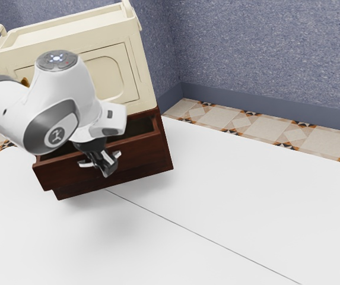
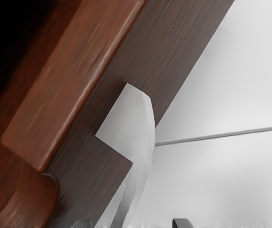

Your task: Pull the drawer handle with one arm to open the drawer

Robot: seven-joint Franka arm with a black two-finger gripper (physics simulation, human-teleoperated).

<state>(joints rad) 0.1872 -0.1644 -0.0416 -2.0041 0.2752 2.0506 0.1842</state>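
In the exterior view, my gripper [image 1: 108, 167] is at the front of the dark red-brown drawer [image 1: 143, 152], by its silver handle [image 1: 86, 164]. The drawer stands partly open, its dark inside visible behind the front panel. In the wrist view, the tips of my gripper [image 2: 132, 223] stand wide apart at the lower edge. The curved metal handle [image 2: 135, 116] runs down between them, with space on either side. The drawer's upper edge [image 2: 76, 90] slants past it.
A cream cabinet section [image 1: 107, 71] with a raised rim rises above the drawer. The white table [image 1: 217, 196] extends in front and toward the exterior view's right, crossed by a thin dark line. Behind are a patterned tile floor and a blue wall.
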